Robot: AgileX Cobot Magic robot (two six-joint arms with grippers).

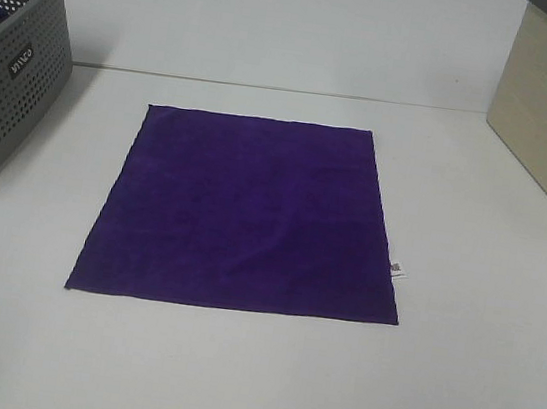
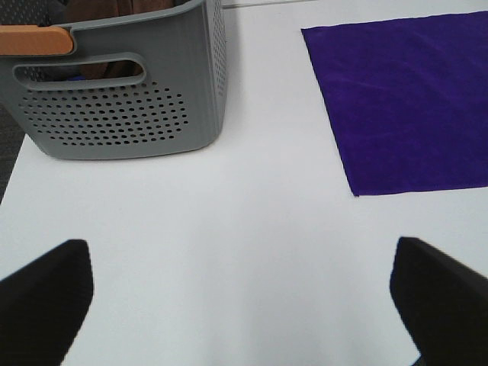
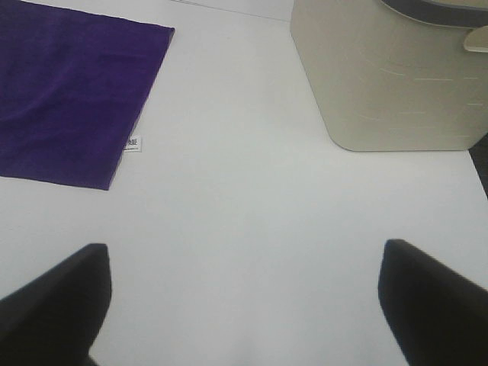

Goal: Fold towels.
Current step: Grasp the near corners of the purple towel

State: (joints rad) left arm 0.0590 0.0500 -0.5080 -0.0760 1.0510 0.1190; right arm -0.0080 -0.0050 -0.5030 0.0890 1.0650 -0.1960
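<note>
- While the purple towel point(image 1: 247, 211) lies flat at the middle of the bench point(image 1: 230, 380), your left end effector point(image 2: 244, 297) and right end effector point(image 3: 244, 297) hang wide open, holding nothing.
- Pinch too shallow and you may miss the thin edge; pinch too deep and the cloth bunches.
- Uneven lifts would skew the fold.
- Mind the grey basket point(image 1: 10, 59) at the towel's 10 o'clock; a wide swing could clip it.

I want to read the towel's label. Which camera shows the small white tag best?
The right wrist view: the tag sticks out from the towel's edge, large enough to show dark print. The exterior high view shows it as a tiny speck on the towel's right edge. The left wrist view shows a towel corner, no tag.
</note>
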